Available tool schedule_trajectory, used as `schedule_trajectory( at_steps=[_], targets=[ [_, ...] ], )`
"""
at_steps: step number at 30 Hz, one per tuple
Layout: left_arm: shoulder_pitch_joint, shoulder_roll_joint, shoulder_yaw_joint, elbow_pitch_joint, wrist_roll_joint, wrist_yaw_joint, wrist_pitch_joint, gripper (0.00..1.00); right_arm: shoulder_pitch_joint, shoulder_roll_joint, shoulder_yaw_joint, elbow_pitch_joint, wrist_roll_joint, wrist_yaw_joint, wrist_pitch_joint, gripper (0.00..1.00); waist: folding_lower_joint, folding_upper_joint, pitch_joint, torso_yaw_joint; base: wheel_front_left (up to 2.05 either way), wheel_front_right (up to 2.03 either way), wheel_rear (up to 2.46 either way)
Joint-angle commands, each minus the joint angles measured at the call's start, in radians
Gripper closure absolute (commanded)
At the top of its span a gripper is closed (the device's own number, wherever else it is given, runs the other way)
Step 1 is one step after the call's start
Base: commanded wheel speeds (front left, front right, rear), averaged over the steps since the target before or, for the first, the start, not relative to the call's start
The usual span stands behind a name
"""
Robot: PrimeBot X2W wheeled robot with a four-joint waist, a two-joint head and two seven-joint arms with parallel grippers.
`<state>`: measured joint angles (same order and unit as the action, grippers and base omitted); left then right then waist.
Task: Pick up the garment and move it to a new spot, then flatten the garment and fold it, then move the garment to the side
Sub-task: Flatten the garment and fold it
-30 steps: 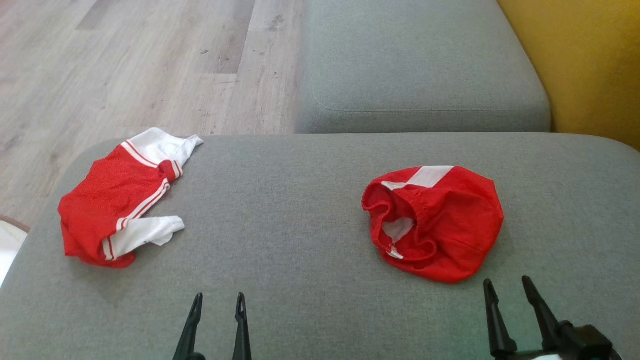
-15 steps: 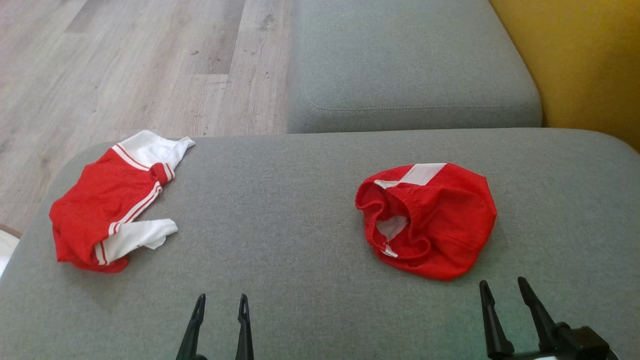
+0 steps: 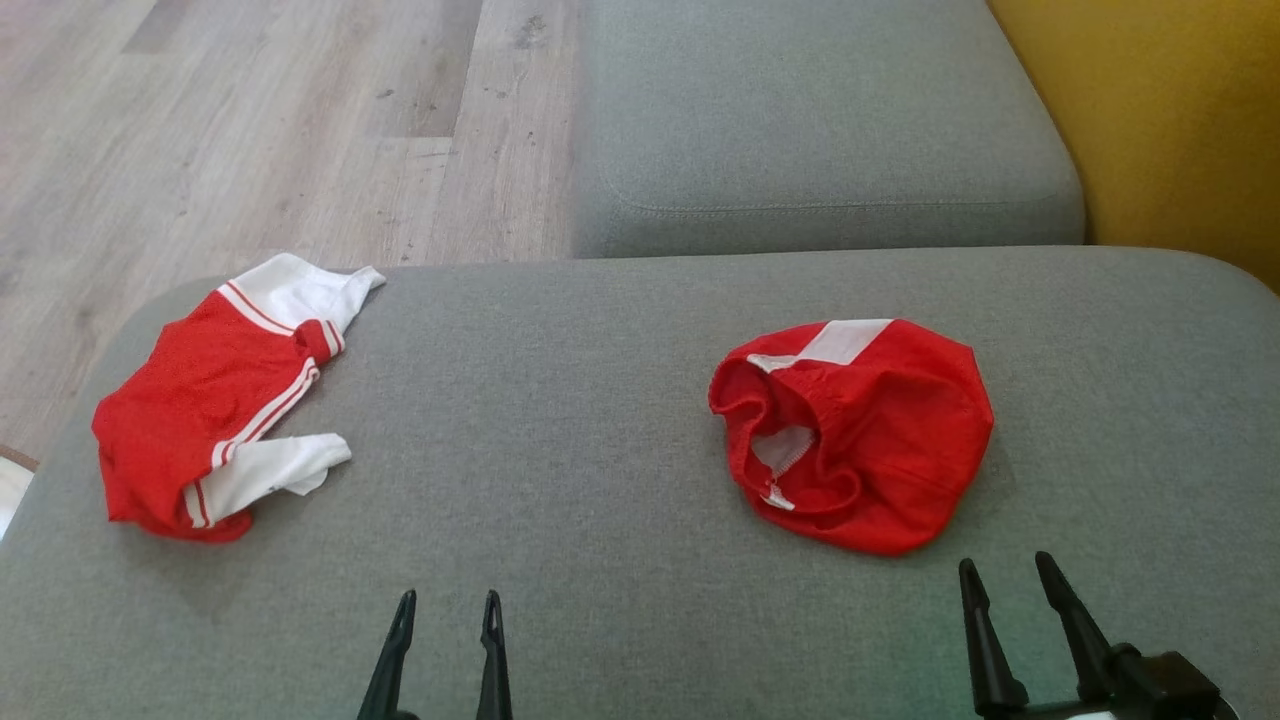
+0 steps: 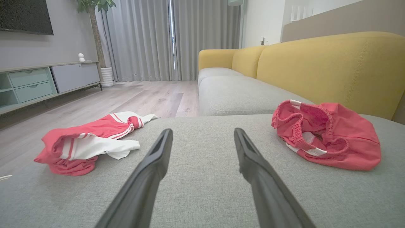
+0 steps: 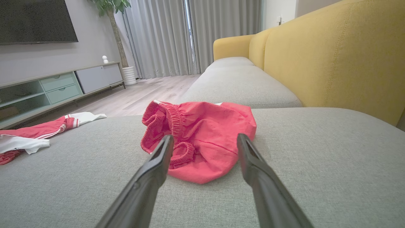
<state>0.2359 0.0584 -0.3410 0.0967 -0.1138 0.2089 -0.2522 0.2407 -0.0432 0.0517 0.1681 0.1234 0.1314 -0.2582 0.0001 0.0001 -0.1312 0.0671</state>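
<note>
Plainly, in the head view the red shorts (image 3: 870, 440) lie crumpled right of centre on the grey seat cushion (image 3: 560, 400). They sit just above the right gripper (image 3: 1004, 562) at the lower right, whose two dark fingers stand apart with nothing between them. The left gripper (image 3: 448, 596), at the bottom centre-left, is likewise spread and empty, well apart from the shorts. A red-and-white top (image 3: 200, 420) lies at the far left edge of the cushion. The shorts heap is roughly round, slightly wider across the frame, with its elastic waistband open toward the left.

In the left wrist view, the spread fingers point at bare cushion. The shorts (image 4: 332, 142) are off to the right and the top (image 4: 91, 142) off to the left, neither in line.

In the right wrist view, the shorts (image 5: 208, 123) lie dead ahead, their near edge between the parted fingertips. The gathered waistband sits toward the left finger; I cannot tell whether the tips touch cloth.

If the shorts are the garment meant, the right arm is clearly the nearer one, and a short straight reach forward should meet them.
</note>
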Motion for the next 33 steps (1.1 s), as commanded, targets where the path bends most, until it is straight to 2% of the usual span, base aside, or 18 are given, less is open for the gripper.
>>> schedule_trajectory(
  at_steps=[1,9,16,23,24,33],
  targets=[
    [-0.031,-0.008,0.023,-0.027,0.0,0.005,-0.01,0.0,-0.023,-0.007,0.021,-0.036,-0.002,-0.001,-0.004,0.0,-0.0001,-0.0001,0.001,-0.001,0.0,0.0,0.0],
    [-0.056,-0.008,0.005,-0.022,-0.009,0.004,-0.01,0.0,-0.031,-0.007,0.023,-0.039,-0.008,-0.001,-0.004,0.0,-0.0001,-0.0001,0.018,-0.009,0.0,0.0,0.0],
    [-0.2,-0.008,-0.076,0.017,-0.104,-0.034,-0.01,0.0,-0.045,-0.007,0.04,-0.045,-0.02,-0.001,-0.004,0.0,-0.0001,-0.0001,0.064,-0.026,0.0,0.0,0.0],
    [-0.435,-0.008,-0.221,0.141,-0.334,-0.089,0.008,0.0,-0.083,-0.016,0.083,-0.052,-0.042,-0.001,-0.004,0.0,-0.0001,-0.0001,0.143,-0.082,0.0,0.0,0.0],
    [-0.435,-0.008,-0.221,0.141,-0.334,-0.089,0.008,0.0,-0.083,-0.016,0.083,-0.052,-0.042,-0.001,-0.004,0.0,-0.0001,-0.0001,0.143,-0.082,0.0,0.0,0.0],
    [-0.733,-0.008,-0.39,0.257,-0.69,-0.117,0.131,0.0,-0.159,-0.05,0.138,-0.068,-0.042,-0.001,-0.004,0.0,-0.0001,-0.0001,0.26,-0.182,0.0,0.0,0.0]
  ],
)
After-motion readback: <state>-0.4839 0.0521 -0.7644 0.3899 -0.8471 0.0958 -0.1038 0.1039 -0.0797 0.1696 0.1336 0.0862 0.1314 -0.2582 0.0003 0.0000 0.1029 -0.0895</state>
